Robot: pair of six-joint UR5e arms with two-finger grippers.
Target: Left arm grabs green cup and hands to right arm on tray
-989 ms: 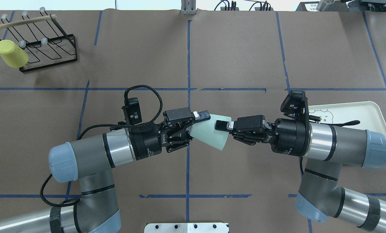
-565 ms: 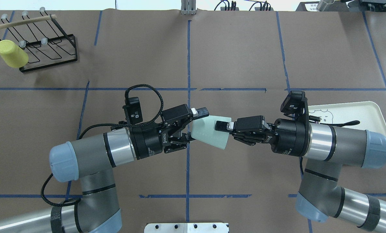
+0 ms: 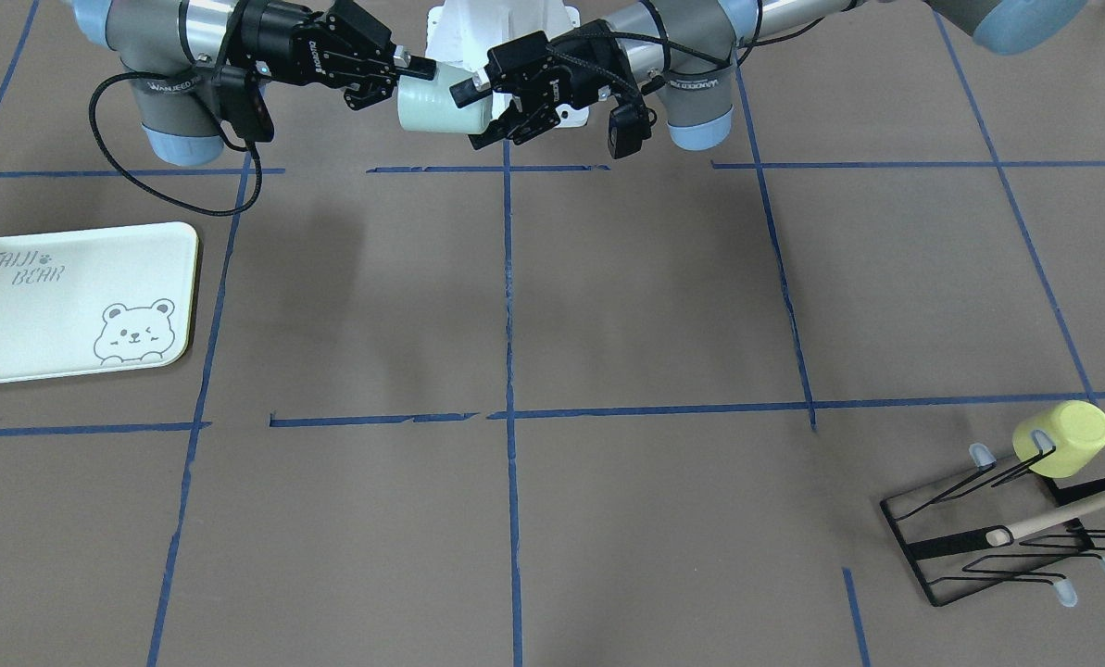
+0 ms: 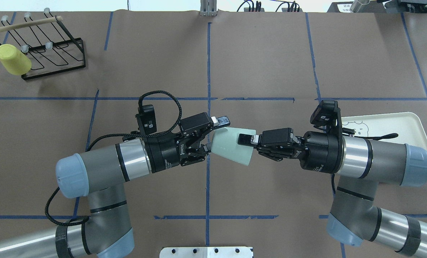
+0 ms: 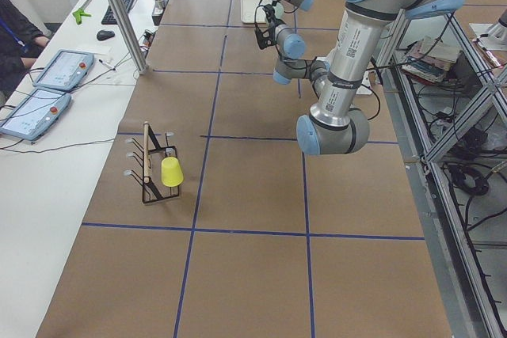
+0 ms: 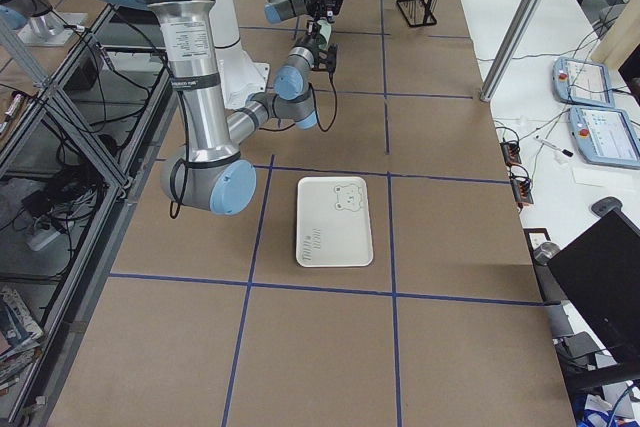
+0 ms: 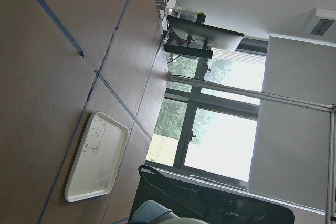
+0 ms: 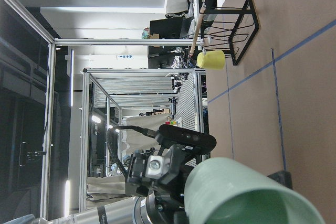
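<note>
**Left gripper [image 4: 213,134] lets go: green cup [image 4: 231,145] hangs from the right gripper [image 4: 247,139]**

The green cup lies on its side in the air over the middle of the desk [image 4: 270,53], above the central blue tape line. Its mouth faces the right gripper and its base faces the left one. The right gripper is clamped on the cup at the rim, with one finger showing along the outer wall. Its pose and the cup's place match the earlier pictures almost exactly.

The change is on the other side. A second ago the left gripper pinched the cup's base end; a little later its jaws had begun to part. Now they stand spread wide, and the gripper has shifted slightly forward; only the fingertips flank the base. Whether the upper fingertip still touches the cup is hard to tell from overhead.

The tray [image 4: 413,122] lies flat on the desk on the robot's right, partly under the right arm's wrist and well apart from the cup. At the far left corner a yellow cup [image 4: 13,59] sits on a wire rack [image 4: 56,53], where it was before.
</note>
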